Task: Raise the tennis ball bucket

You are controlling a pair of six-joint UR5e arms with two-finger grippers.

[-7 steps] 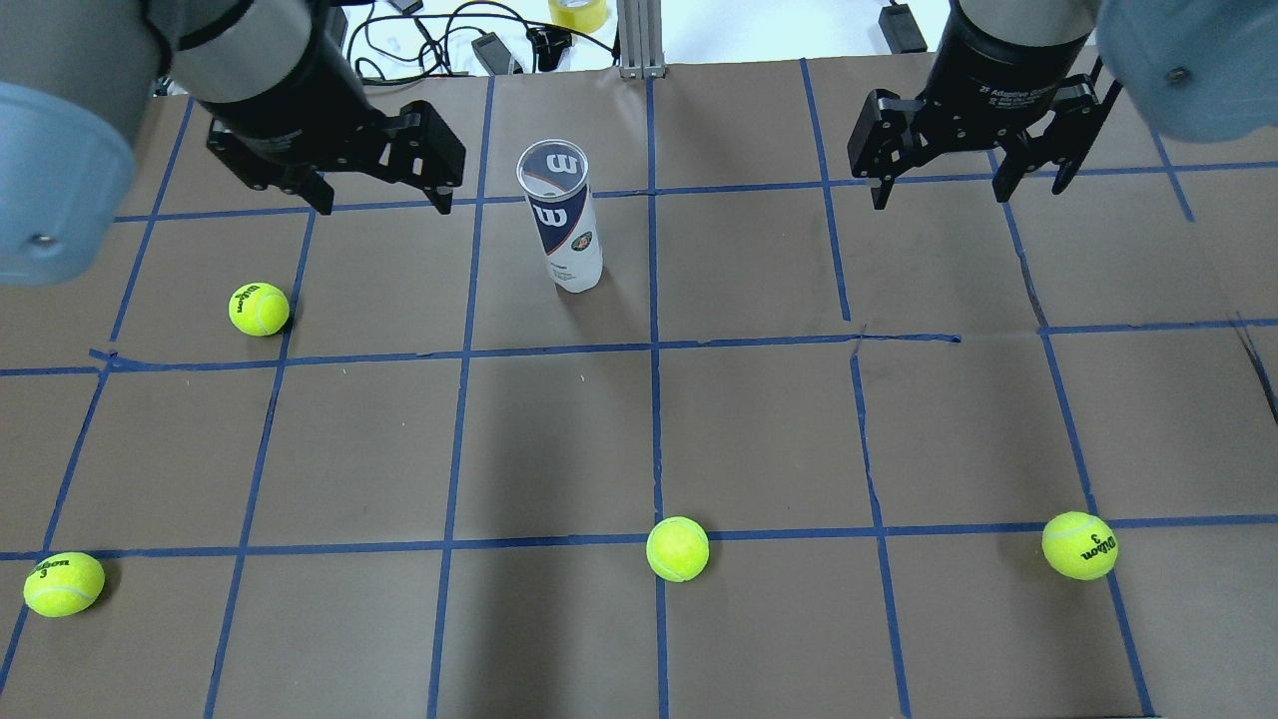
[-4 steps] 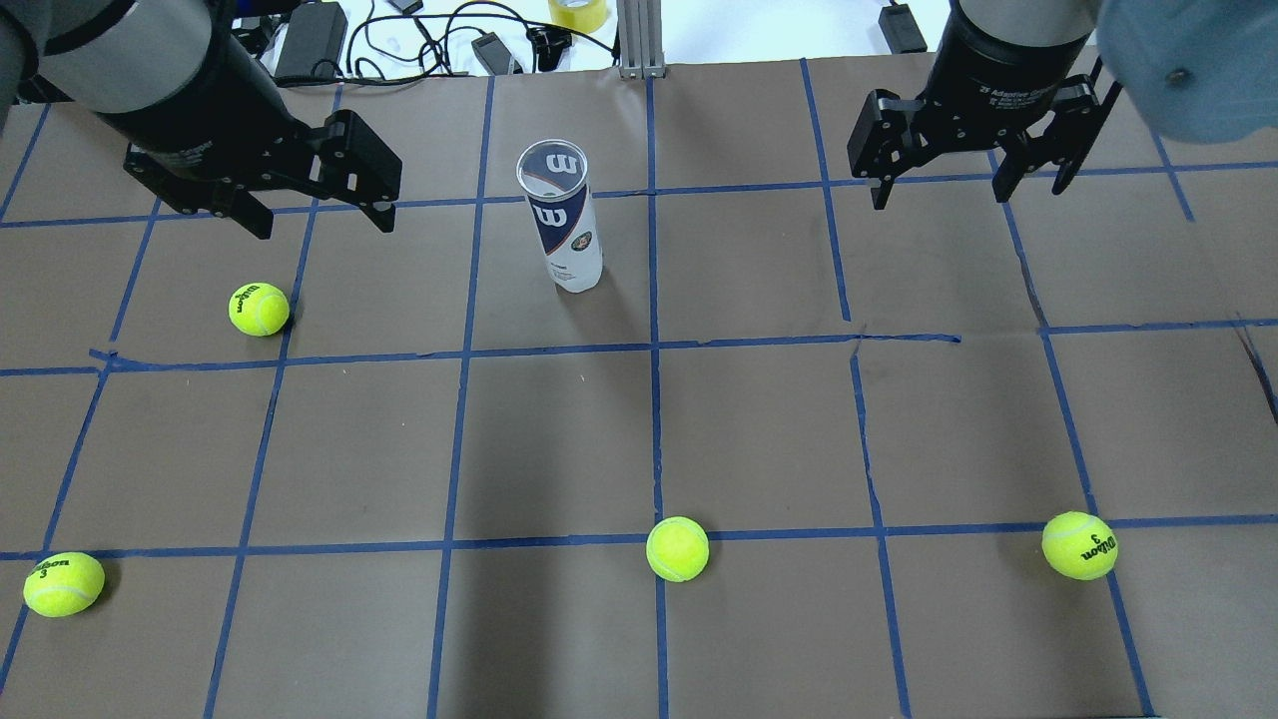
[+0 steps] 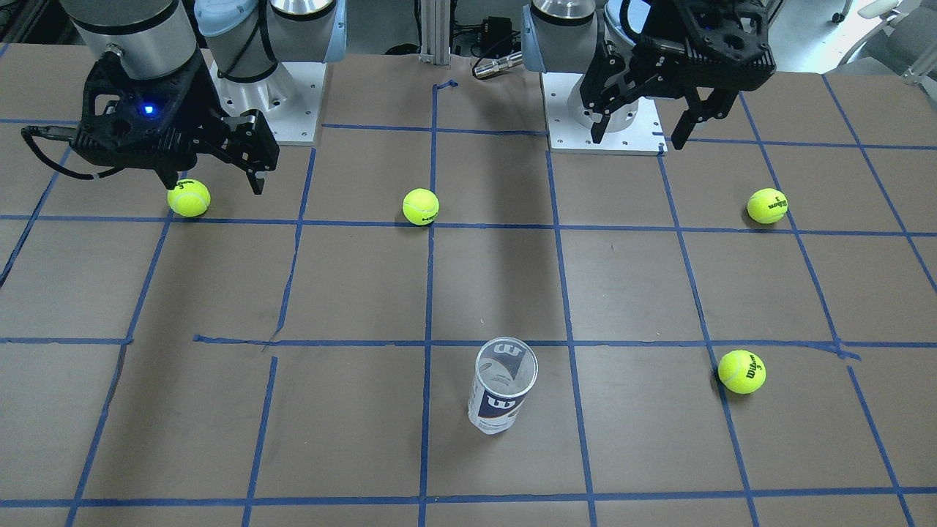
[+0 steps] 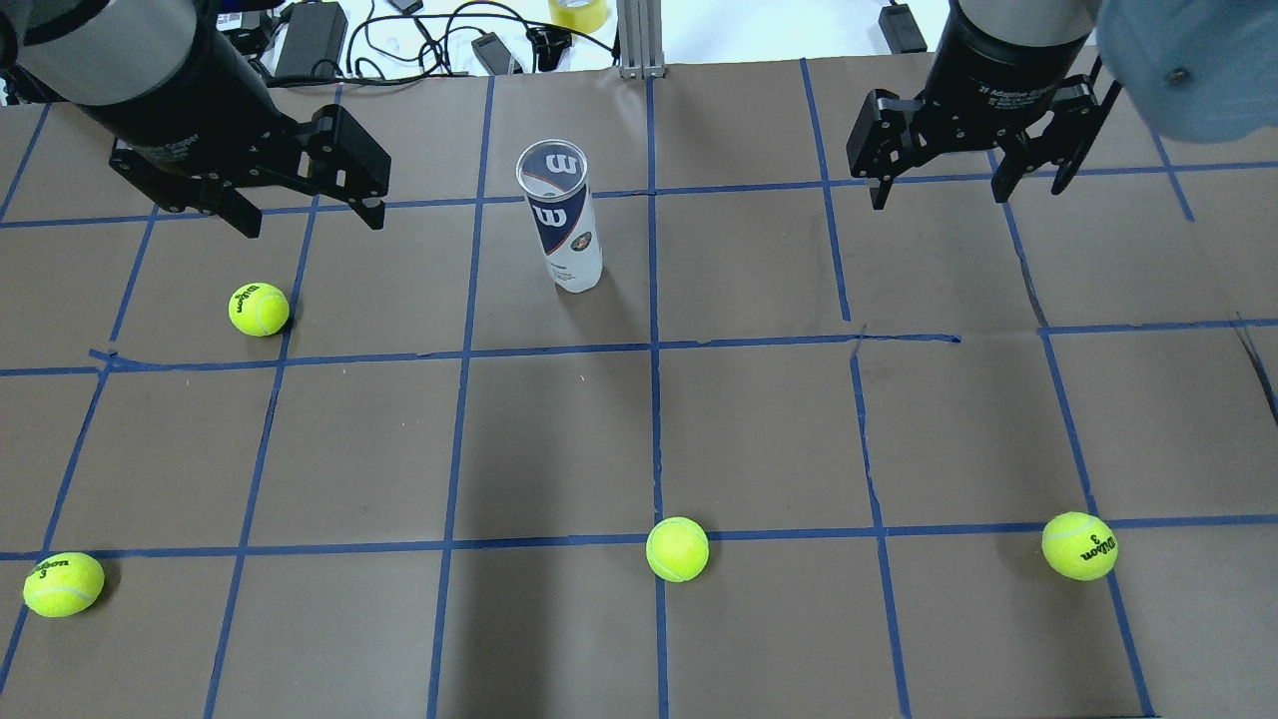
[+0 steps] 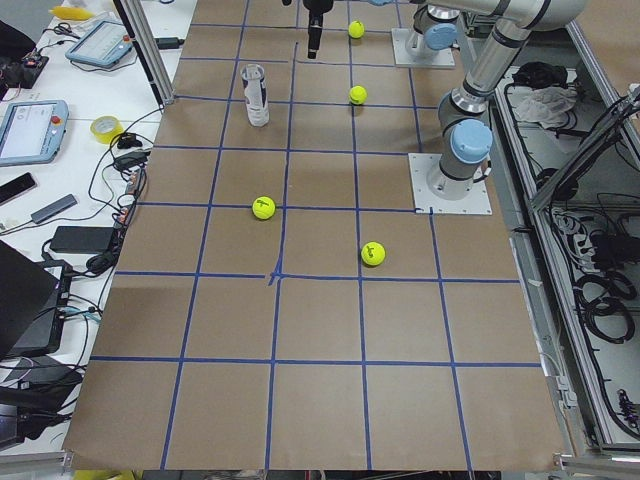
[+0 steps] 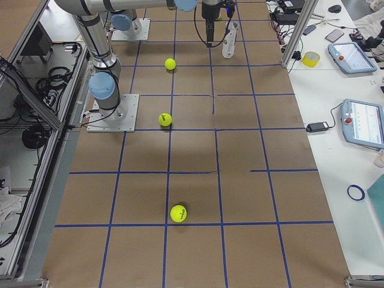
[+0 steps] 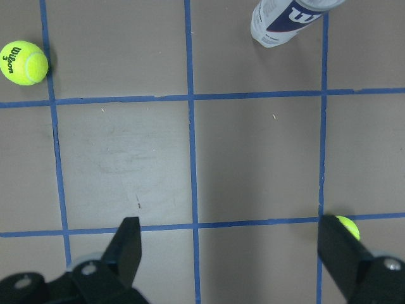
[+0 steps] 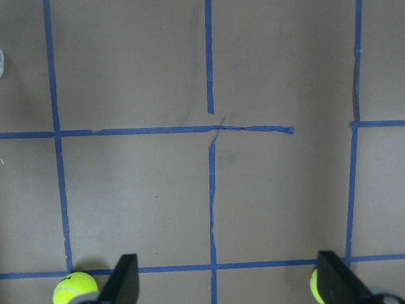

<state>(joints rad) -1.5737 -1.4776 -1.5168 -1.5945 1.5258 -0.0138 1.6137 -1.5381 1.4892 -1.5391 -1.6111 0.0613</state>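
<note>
A: Tennis ball bucket [image 4: 564,225]?
B: Stood upright on the surface [image 4: 759,429], untouched; clear wall is seen through.
A: Hands?
B: Left hand [image 4: 314,226] and right hand [image 4: 940,200] are held wide open, nothing gripped.

I log the tennis ball bucket [image 4: 564,225] as clear plastic with a white label, a navy band and a white W. Four tennis balls [image 4: 259,309] [image 4: 64,583] [image 4: 677,548] [image 4: 1079,545], all yellow-green with black print. Table [image 4: 559,449] is covered in flat brown, with a blue tape grid [image 4: 655,346] across it. Left gripper [image 4: 314,224] and right gripper [image 4: 944,200] are both black. I see a small blue light [image 3: 148,110] on the right one's housing. Joint cap [image 4: 1188,90] is pale blue. Tape roll [image 4: 577,12] is yellow.
</note>
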